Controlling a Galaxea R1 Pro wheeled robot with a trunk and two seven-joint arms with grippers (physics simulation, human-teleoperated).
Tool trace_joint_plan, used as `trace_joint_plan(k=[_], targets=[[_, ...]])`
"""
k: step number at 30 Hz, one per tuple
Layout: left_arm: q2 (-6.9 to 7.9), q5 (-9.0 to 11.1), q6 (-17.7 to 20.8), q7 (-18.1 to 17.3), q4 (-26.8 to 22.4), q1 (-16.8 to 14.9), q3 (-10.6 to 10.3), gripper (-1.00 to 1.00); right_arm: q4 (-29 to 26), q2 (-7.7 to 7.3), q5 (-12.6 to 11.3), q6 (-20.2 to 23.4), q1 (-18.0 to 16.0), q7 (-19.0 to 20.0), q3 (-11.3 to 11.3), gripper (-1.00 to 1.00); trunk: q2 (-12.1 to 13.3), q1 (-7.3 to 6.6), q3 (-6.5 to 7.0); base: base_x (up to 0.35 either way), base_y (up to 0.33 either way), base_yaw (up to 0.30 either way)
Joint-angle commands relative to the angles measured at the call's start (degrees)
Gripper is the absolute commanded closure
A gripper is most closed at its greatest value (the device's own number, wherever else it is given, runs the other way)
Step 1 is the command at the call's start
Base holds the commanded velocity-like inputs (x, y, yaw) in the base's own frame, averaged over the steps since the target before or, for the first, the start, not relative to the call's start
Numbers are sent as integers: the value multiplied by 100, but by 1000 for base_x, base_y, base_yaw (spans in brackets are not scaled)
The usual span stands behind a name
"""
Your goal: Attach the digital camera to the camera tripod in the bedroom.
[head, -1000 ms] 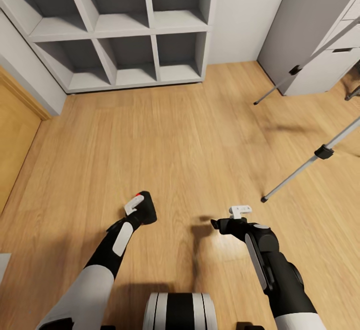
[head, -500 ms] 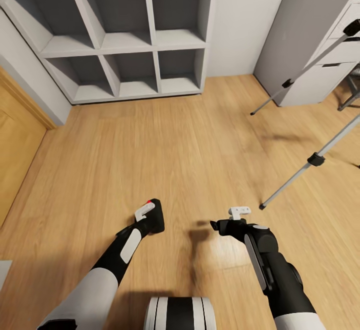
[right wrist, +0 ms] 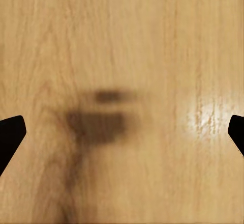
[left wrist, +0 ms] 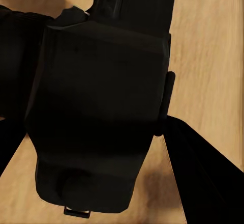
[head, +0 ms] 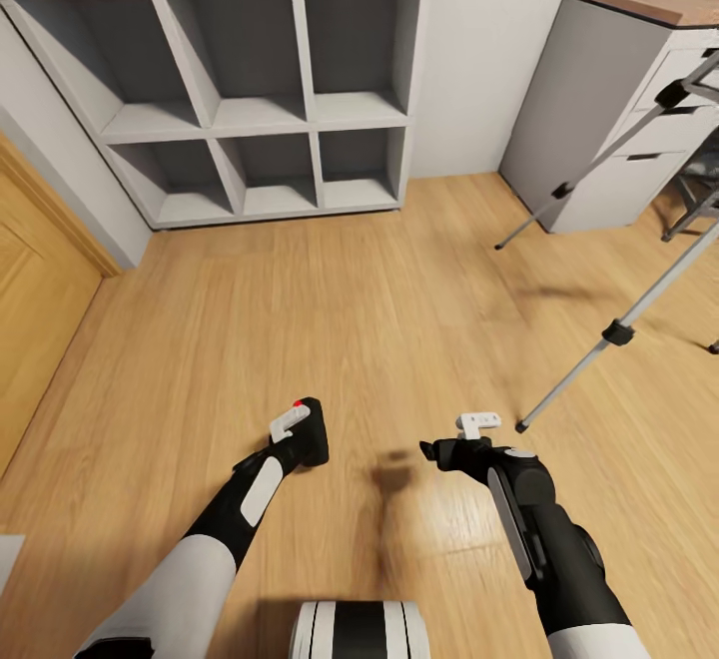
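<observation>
The robot is standing in the bedroom, looking down over the wood plank floor (head: pixel 379 280), and both arms are reaching forward low in the head view. The left gripper (head: pixel 300 436) is clamping the digital camera (head: pixel 308 439) — the black body is sitting between the fingers with its red button showing at the top corner. In the left wrist view the camera (left wrist: pixel 101 122) is sitting as a big dark block close in front of the lens, with bare floor showing on either side. The right gripper (head: pixel 461 439) is hanging over the floor beside it with its jaws spread wide — in the right wrist view the two black fingertips (right wrist: pixel 11 135) are sitting at opposite edges with nothing between them but the planks and a blurred shadow. The camera tripod (head: pixel 609 334) is standing off to the right, well apart from both arms, with one silver leg planted on the floor just ahead of the right gripper and another slanting toward the grey desk (head: pixel 589 110). Grey cubby shelves (head: pixel 260 90) are lining the far wall, and a wooden door (head: pixel 35 310) is showing at the left edge.
</observation>
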Motion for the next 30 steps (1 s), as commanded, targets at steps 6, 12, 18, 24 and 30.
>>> trace_joint_plan(k=[6,12,18,24,30], targets=[[-5,75,39,25,-1,1,29,100,-8,1,43,19,-4,30,1,-100,7,-16,130,0,0,0],[-5,82,39,29,-3,0,33,100,-8,8,43,17,-4,34,1,-100,15,-32,263,0,0,0],[-5,90,46,26,-3,1,33,100,-8,5,41,17,-6,31,1,-100,23,-47,396,0,0,0],[-5,92,46,28,-1,1,35,100,-5,7,36,17,-6,30,1,-100,31,-63,528,0,0,0],[-5,93,47,25,-1,0,33,100,0,5,35,17,-5,30,-2,-100,39,-78,661,0,0,0]])
